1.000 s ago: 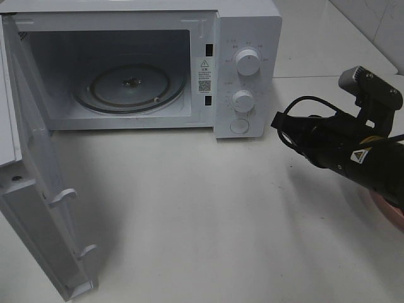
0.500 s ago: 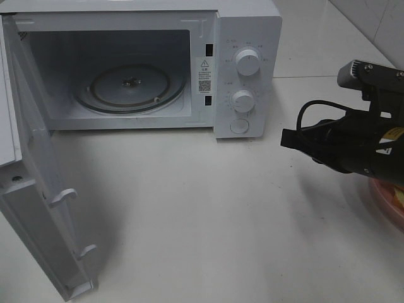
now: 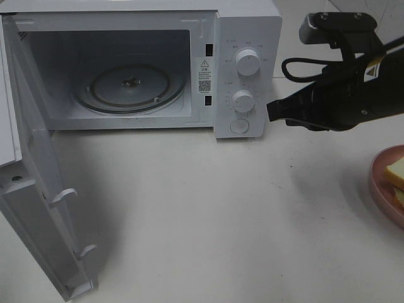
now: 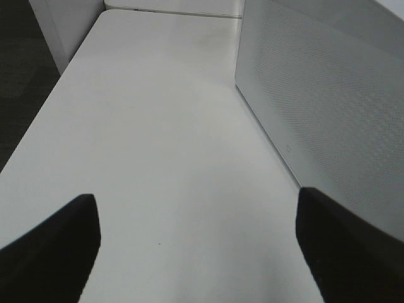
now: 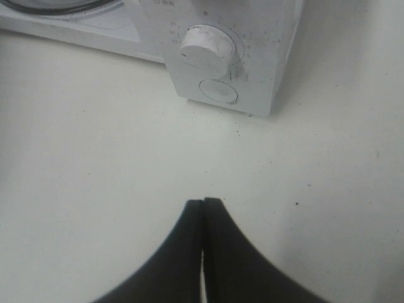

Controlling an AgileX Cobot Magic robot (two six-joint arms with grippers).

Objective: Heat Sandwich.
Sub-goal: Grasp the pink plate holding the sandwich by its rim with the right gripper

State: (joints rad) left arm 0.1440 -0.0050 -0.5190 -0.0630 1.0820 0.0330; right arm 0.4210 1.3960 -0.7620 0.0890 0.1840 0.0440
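Observation:
The sandwich (image 3: 397, 174), pale yellow bread, lies on a pink plate (image 3: 380, 186) at the table's right edge; both are cut off by the frame. My right gripper (image 3: 272, 112) is shut and empty. It hovers in front of the microwave's control panel (image 3: 247, 76), left of the plate and apart from it. In the right wrist view its fingers (image 5: 203, 203) are pressed together above bare table. My left gripper (image 4: 199, 252) is open and empty beside the microwave's perforated side wall (image 4: 328, 113). It is out of the exterior high view.
The white microwave (image 3: 249, 19) stands at the back with its door (image 3: 38, 208) swung open to the left. The glass turntable (image 3: 129, 85) inside is bare. Two knobs and a round button (image 5: 219, 91) sit on the panel.
My right arm has risen and swung back toward the microwave panel. This uncovered the pink plate and sandwich at the right edge. The gripper stayed shut.

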